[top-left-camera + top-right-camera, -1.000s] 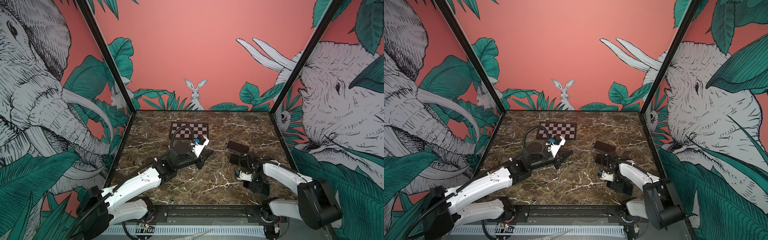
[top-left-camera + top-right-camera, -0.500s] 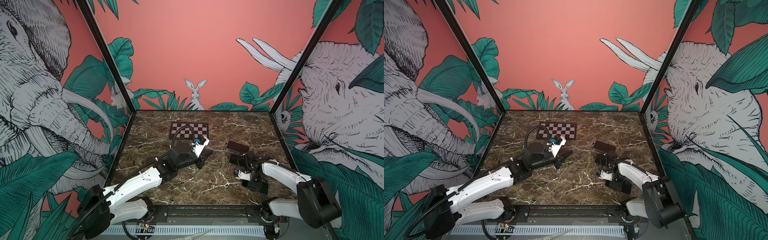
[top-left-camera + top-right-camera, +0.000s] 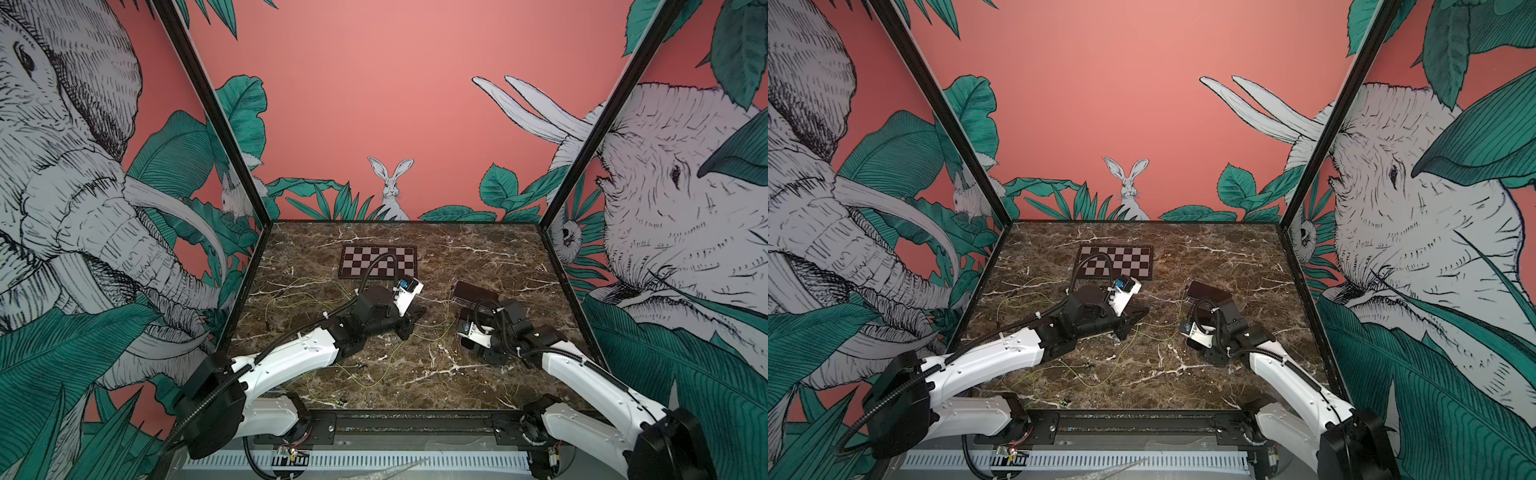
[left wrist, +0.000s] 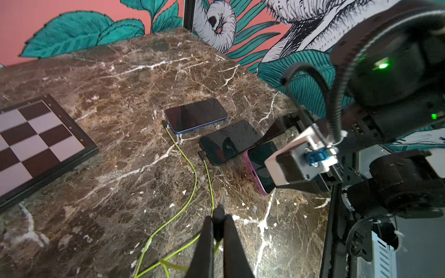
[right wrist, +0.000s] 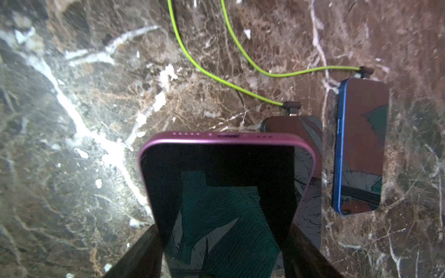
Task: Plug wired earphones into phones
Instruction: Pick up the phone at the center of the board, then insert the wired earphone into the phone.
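Observation:
In the left wrist view, three phones lie in a row: a blue-edged phone, a black phone and a pink-edged phone. Yellow-green earphone cords end in dark plugs at the blue and black phones. My left gripper is shut on a third dark plug, whose metal tip points toward the pink phone, a short way off. My right gripper is shut on the pink phone, a finger on each long side. The phone's port end faces outward and nothing is in it.
A checkerboard plate lies at the back middle. Loose yellow-green cords sprawl over the marble table left of and in front of the left arm. Black posts and printed walls close in the sides and the back.
My left gripper has shifted slightly to the right with the plug in it. The right gripper with the pink phone has shifted slightly to the left.

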